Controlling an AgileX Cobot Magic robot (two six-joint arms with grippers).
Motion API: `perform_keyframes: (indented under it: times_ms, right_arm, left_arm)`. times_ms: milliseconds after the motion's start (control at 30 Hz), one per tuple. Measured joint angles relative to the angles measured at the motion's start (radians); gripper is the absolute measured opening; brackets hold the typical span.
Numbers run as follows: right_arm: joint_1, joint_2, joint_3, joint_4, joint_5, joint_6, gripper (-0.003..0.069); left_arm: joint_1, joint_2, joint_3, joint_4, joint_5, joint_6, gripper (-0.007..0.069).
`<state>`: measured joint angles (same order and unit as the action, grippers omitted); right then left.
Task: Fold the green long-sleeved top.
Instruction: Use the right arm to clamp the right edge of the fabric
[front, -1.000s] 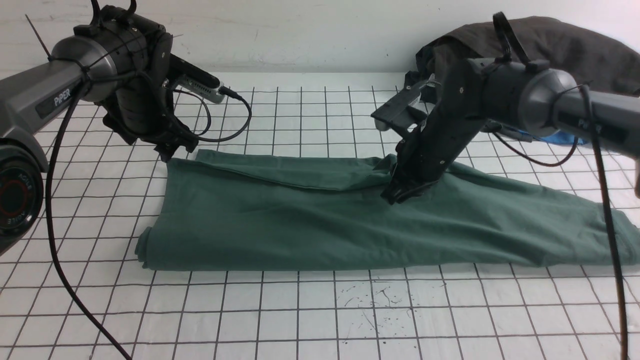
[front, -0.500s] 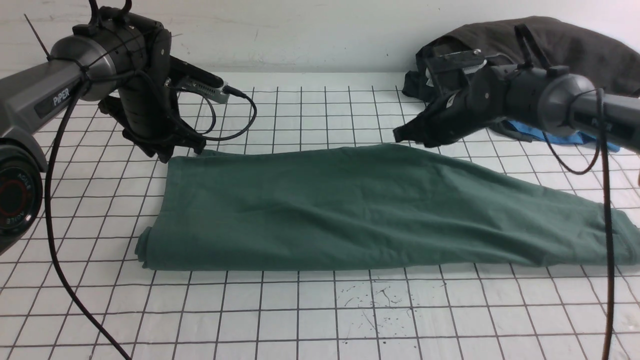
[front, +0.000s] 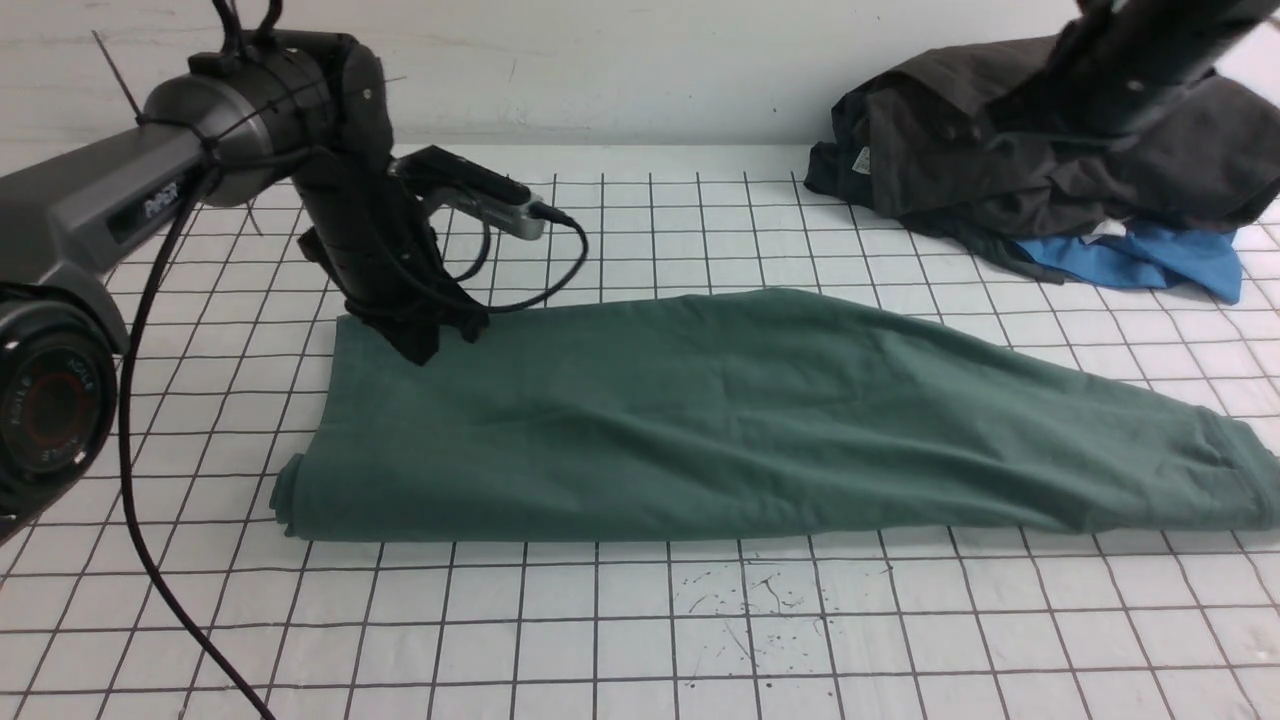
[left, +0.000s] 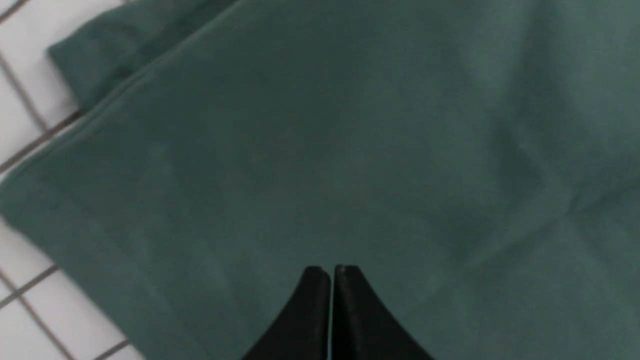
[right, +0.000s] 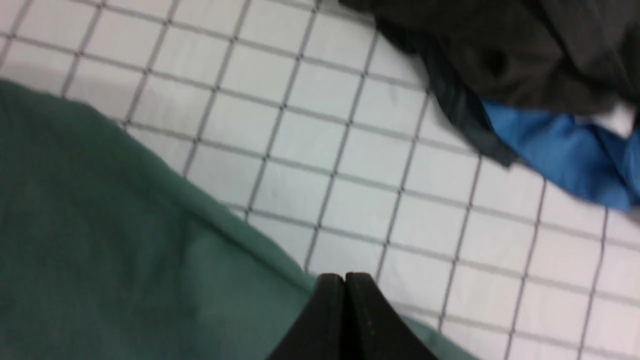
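The top (front: 700, 420) lies across the middle of the table (front: 640, 620) as a long band doubled lengthwise, with its blunt end to the robot's left and a cuffed sleeve end tapering off to the right; this probably readies it for a fold that brings the ends together. The left gripper (front: 425, 345) stands at the band's far left corner, clenched with no cloth in it, low over the fabric; whether it touches cannot be told. The right gripper (right: 345, 280), likewise clenched on nothing, hangs high above the top's far edge, seemingly out of the way. At the back right, well apart, a dark garment (front: 1000, 150) is heaped over a blue garment (front: 1150, 260). The table is white with a dark grid, and a plain white wall (front: 650, 60) closes the back
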<state>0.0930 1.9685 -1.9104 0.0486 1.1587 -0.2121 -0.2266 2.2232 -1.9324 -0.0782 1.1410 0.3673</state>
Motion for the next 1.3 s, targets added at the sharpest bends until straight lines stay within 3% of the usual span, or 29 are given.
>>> perform_keyframes:
  times_ms: [267,400,500,667,700,767,867,933,1033,1167,1300]
  right_arm:
    - [-0.158,-0.237,0.476,0.014,-0.105,-0.002,-0.0014]
    - [-0.242,-0.252,0.585,0.048,-0.158,0.008,0.0000]
    - [-0.329,-0.216,0.633,0.122,-0.190,-0.013,0.0093]
    - [-0.361,-0.154,0.634,0.149,-0.257,-0.025,0.0356]
    - [-0.361,-0.151,0.634,0.148,-0.257,-0.024,0.0369]
    - [-0.364,-0.103,0.634,0.130,-0.283,0.001,0.0523]
    - [-0.366,-0.052,0.634,0.107,-0.303,0.029,0.0638]
    - [-0.366,-0.020,0.634,0.101,-0.313,0.039,0.0673]
    - [-0.366,0.009,0.634,0.103,-0.318,0.041,0.0682]
    - [-0.367,0.012,0.633,0.119,-0.322,0.020,0.0630]
    - [-0.366,0.012,0.633,0.154,-0.318,-0.014,0.0426]
  left_arm:
    - [-0.110,-0.023,-0.001,-0.017,0.010,0.012,-0.0008]
    - [-0.118,-0.023,-0.001,-0.026,0.012,0.014,-0.0008]
    - [-0.118,-0.023,-0.001,-0.044,0.016,0.018,-0.0008]
    - [-0.118,-0.023,-0.001,-0.051,0.018,0.025,-0.0008]
    - [-0.118,-0.023,-0.001,-0.051,0.018,0.025,-0.0008]
    - [-0.118,-0.023,-0.001,-0.051,0.021,0.027,-0.0008]
    - [-0.118,-0.023,-0.001,-0.051,0.025,0.028,-0.0008]
    - [-0.118,-0.023,-0.001,-0.051,0.027,0.033,-0.0008]
    - [-0.118,-0.023,-0.001,-0.051,0.028,0.035,-0.0008]
    - [-0.118,-0.023,-0.001,-0.051,0.029,0.044,-0.0008]
    - [-0.118,-0.023,-0.001,-0.051,0.031,0.053,-0.0008]
